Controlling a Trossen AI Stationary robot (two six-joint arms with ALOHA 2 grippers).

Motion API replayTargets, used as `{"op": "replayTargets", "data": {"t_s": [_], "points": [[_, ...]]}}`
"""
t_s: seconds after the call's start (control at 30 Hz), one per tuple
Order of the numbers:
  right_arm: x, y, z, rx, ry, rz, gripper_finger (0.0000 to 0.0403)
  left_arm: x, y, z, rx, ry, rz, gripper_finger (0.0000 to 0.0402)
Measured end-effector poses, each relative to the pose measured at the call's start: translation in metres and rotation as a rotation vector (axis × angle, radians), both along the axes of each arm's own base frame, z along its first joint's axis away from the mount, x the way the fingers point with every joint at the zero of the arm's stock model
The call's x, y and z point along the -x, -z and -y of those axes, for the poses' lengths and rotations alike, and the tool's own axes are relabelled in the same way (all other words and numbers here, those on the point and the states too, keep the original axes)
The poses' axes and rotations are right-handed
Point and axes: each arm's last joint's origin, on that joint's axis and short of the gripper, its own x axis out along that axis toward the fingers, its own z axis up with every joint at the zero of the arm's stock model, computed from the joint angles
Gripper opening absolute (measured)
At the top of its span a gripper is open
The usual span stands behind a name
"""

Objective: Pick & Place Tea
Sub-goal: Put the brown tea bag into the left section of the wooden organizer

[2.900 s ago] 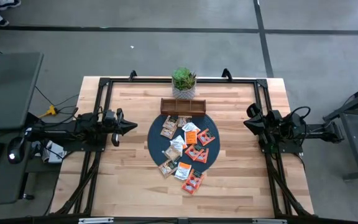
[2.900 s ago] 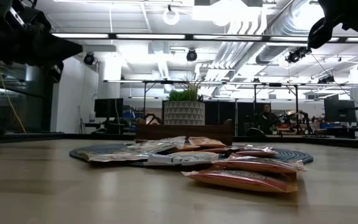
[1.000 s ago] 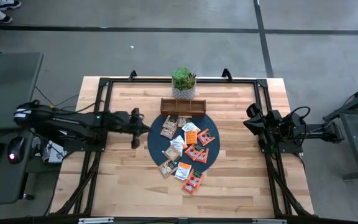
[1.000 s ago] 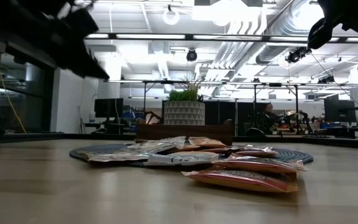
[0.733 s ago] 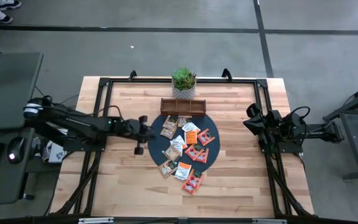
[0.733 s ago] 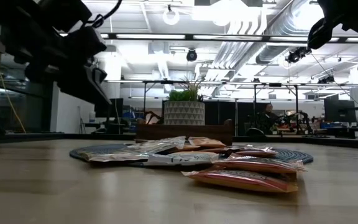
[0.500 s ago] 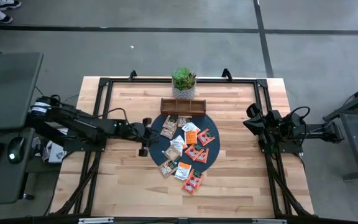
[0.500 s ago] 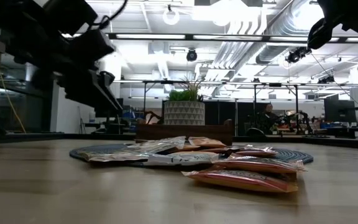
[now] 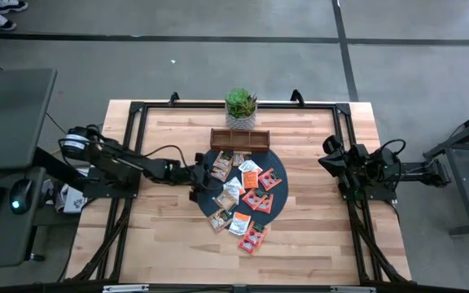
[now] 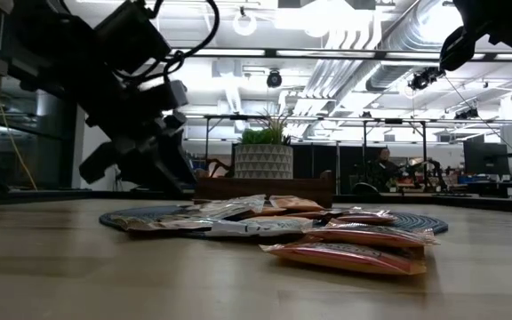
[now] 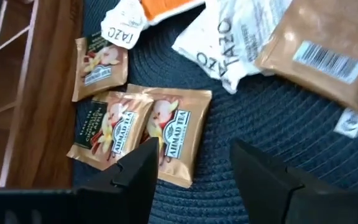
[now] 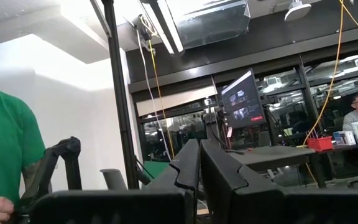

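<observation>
- Reaching further toward frame centre than half a second ago, the left gripper [image 9: 203, 173] is now hanging over the left rim of the mat [image 9: 203, 192] in the high view; the sachets are lying where they were.
- Its fingers [image 11: 263, 180] are standing apart with nothing between them.
- In the left wrist view, a tan sachet [image 11: 174, 134] is showing just ahead of the gap, a little toward the left finger, overlapping a second tan sachet [image 11: 107, 128]; a third tan one [image 11: 100, 63] is lying just beyond, beside the wooden tray [image 11: 39, 93].
- The tea [image 9: 243, 195] is lying scattered over the mat at frame centre, orange-red, tan and white sachets overlapping, with two orange ones [image 9: 252, 236] spilling off the mat's lower edge onto the table [image 9: 316, 236].
- In the low view the left gripper [image 10: 163, 169] is hanging above the mat's left end, close to the nearest sachets [image 10: 163, 222].
- The tray [image 9: 240, 139] is sitting against the mat's top edge, with a plant [image 9: 240, 107] just above it.
- Bare wood is lying open to the left, right and bottom of the mat.
- The right gripper [image 9: 330, 159] is waiting at the right table edge, well apart from the tea, fingers [image 12: 191, 168] pressed together and holding nothing.
</observation>
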Motion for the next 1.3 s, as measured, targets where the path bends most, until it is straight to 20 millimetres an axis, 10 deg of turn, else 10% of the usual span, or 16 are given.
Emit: {"op": "replayTargets", "data": {"t_s": [1.3], "points": [[0.000, 0.001, 0.000, 0.000, 0.000, -0.008, 0.0012, -0.016, 0.022, -0.006, -0.133, 0.009, -0.065, 0.0193]]}}
